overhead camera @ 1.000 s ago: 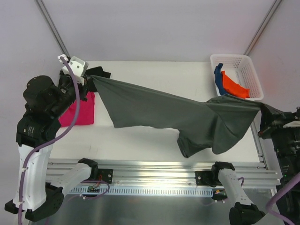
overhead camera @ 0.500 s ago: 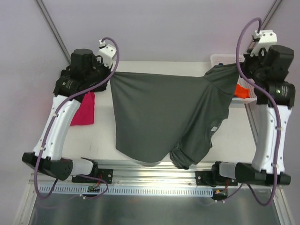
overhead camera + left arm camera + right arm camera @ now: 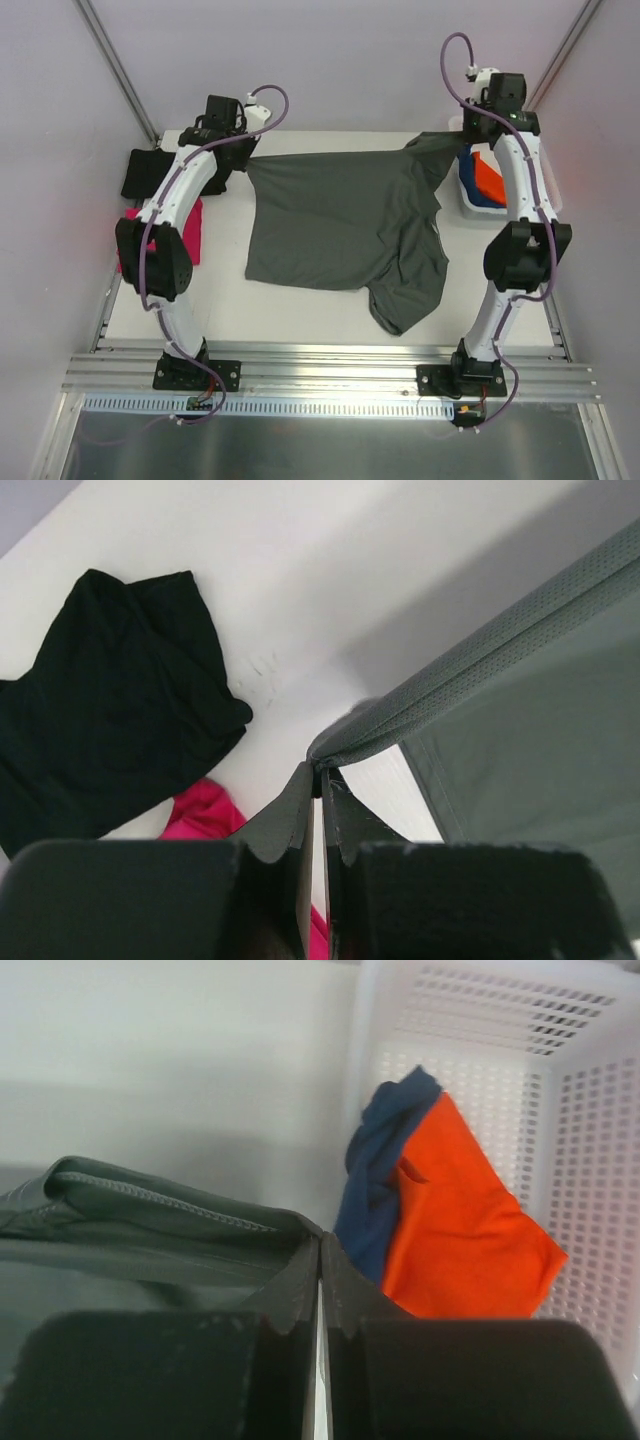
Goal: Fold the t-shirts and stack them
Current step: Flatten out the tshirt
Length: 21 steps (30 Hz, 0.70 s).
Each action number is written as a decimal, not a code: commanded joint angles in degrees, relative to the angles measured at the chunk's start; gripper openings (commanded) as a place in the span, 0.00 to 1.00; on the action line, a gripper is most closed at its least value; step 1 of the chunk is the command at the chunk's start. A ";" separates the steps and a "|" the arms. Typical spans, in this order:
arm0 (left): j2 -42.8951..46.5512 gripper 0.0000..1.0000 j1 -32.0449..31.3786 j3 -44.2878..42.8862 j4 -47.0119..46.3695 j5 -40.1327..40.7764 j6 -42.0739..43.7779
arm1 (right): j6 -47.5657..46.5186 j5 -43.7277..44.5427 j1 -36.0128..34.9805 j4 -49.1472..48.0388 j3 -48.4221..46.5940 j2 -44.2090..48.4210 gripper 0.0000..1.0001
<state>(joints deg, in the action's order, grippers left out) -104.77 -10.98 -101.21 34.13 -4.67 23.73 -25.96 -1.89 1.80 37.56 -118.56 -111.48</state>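
The dark grey t-shirt (image 3: pixel 340 225) is stretched between both grippers at the far side of the table, its lower part draped on the tabletop. My left gripper (image 3: pixel 243 160) is shut on its far left corner (image 3: pixel 345 738). My right gripper (image 3: pixel 462 140) is shut on its far right edge (image 3: pixel 180 1215). The black t-shirt (image 3: pixel 148 172) lies at the far left and shows in the left wrist view (image 3: pixel 110 690). The magenta t-shirt (image 3: pixel 185 235) lies folded nearer (image 3: pixel 205 808). The orange t-shirt (image 3: pixel 460 1230) and the blue t-shirt (image 3: pixel 385 1160) lie in the basket.
The white lattice basket (image 3: pixel 466 205) stands at the far right of the table, just beside my right gripper; its wall shows in the right wrist view (image 3: pixel 590 1110). Both arms reach out over the table's left and right sides.
Both grippers carried the dark grey shirt from a stretch across the table to the far edge. The shirt has come down and its lower part now rests on the tabletop.
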 commanded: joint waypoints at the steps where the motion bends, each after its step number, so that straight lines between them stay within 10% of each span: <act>1: -4.11 0.00 0.96 -7.05 -1.35 3.87 4.13 | -3.66 1.54 -1.54 -3.20 -5.62 -2.77 0.01; 10: -1.85 0.00 0.70 -11.83 -1.26 4.40 1.43 | -2.18 4.00 -3.30 -1.18 -3.00 5.27 0.01; 21: 31.27 0.00 -5.45 10.67 -1.35 3.70 -1.67 | 7.84 -1.54 -6.20 11.01 15.55 41.93 0.01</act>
<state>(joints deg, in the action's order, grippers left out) -81.80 -15.73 -93.49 33.30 -1.02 23.16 -22.63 -1.15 -4.05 42.35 -103.81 -78.56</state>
